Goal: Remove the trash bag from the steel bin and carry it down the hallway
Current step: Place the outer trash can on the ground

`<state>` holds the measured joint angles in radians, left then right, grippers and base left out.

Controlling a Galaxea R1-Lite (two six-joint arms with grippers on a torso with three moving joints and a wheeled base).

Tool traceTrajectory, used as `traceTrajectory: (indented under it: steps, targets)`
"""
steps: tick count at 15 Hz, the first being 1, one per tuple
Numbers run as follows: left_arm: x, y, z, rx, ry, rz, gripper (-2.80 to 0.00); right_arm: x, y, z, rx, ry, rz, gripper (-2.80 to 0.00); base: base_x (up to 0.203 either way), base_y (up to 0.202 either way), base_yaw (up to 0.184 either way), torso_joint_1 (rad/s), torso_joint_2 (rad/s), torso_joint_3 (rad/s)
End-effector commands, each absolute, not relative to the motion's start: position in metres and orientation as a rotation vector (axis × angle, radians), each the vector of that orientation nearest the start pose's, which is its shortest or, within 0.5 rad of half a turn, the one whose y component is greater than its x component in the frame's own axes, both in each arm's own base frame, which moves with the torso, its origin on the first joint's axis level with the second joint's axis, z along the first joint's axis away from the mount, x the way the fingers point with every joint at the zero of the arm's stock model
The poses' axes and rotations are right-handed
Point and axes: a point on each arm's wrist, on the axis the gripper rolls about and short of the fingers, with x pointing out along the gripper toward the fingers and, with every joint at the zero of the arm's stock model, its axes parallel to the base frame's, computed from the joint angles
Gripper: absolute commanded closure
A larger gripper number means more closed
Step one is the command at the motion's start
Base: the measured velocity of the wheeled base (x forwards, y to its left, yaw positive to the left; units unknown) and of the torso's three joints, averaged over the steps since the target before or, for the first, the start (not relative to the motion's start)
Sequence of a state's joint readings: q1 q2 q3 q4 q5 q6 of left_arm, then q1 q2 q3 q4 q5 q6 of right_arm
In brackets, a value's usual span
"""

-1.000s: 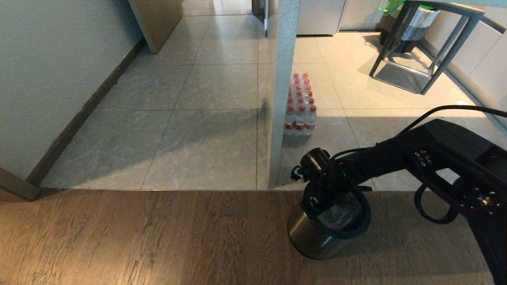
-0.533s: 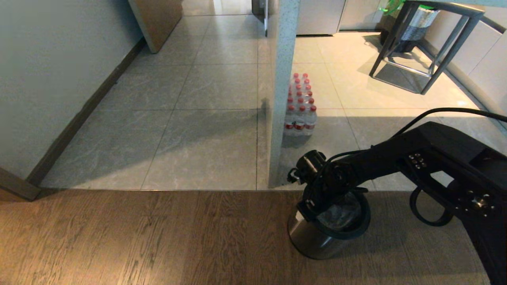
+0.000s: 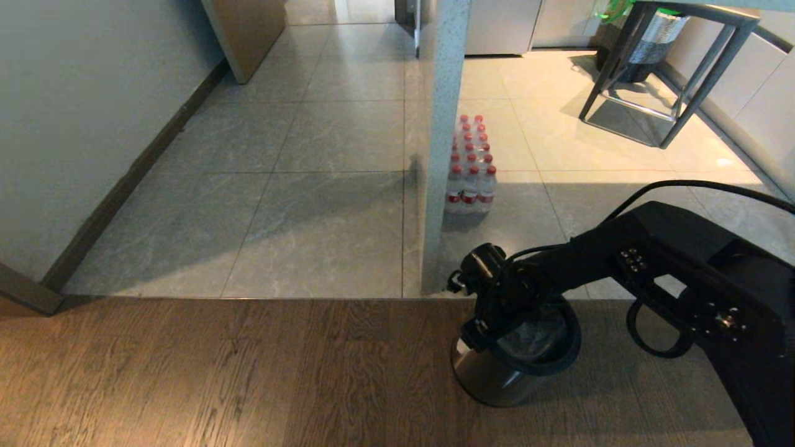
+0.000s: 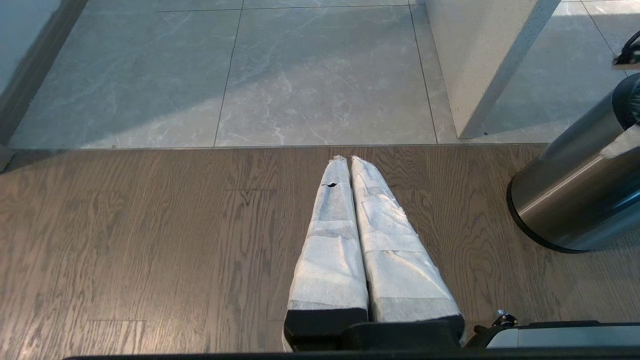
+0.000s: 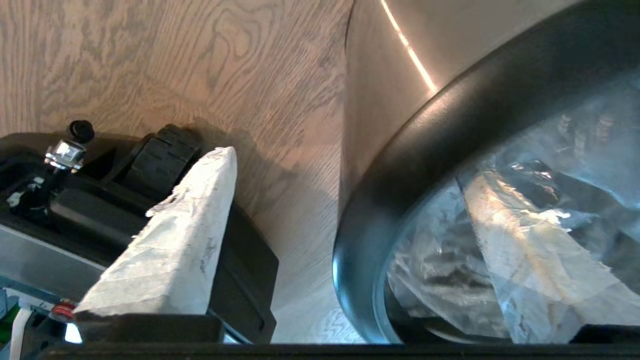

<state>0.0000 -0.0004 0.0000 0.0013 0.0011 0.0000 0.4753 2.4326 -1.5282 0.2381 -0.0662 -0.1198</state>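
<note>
The left gripper (image 4: 345, 165) was seen parked over the wooden floor (image 3: 217, 372), its fingers pressed together, with the steel bin (image 4: 575, 200) well apart on its right. The right gripper (image 5: 350, 220) was held at the bin's black rim (image 5: 400, 165), much nearer than the left one. Its fingers (image 5: 170, 245) were spread apart: one was seen outside the steel wall, the other inside, over the trash bag (image 5: 505, 240). Nothing was clamped. The bag was lying crumpled in the bin (image 3: 497, 379), just below the gripper; no clear long axis could be told, and its mouth was judged to point upward. Farther, the tiled hallway (image 3: 298, 186) was stretching away on the left.
</note>
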Motion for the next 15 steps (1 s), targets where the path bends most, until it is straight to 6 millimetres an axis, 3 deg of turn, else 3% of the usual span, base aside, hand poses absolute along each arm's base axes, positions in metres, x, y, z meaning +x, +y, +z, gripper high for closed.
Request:
traceTrajectory:
  steps: [1, 2, 3, 8, 15]
  targets:
    - [-0.023, 0.0, 0.075, 0.0, 0.002, 0.002, 0.0, 0.391, 0.2, 0.004, -0.417, 1.102, 0.431, -2.8, 0.0, 0.0, 0.0, 0.0, 0.0, 0.0]
    - [-0.023, 0.0, 0.075, 0.0, 0.002, 0.002, 0.0, 0.391, 0.2, 0.005, -0.415, 1.098, 0.432, -2.8, 0.0, 0.0, 0.0, 0.0, 0.0, 0.0]
    - [-0.023, 0.0, 0.075, 0.0, 0.001, 0.002, 0.0, 0.392, 0.2, 0.004, -0.415, 1.098, 0.432, 0.0, 0.0, 0.0, 0.0, 0.0, 0.0, 0.0]
    - [-0.023, 0.0, 0.075, 0.0, 0.002, 0.002, 0.0, 0.393, 0.2, 0.008, -0.415, 1.087, 0.426, 0.0, 0.0, 0.0, 0.0, 0.0, 0.0, 0.0]
    - [-0.023, 0.0, 0.076, 0.0, 0.0, 0.002, 0.0, 0.383, 0.193, 0.035, -0.406, 1.048, 0.422, 0.0, 0.0, 0.0, 0.0, 0.0, 0.0, 0.0]
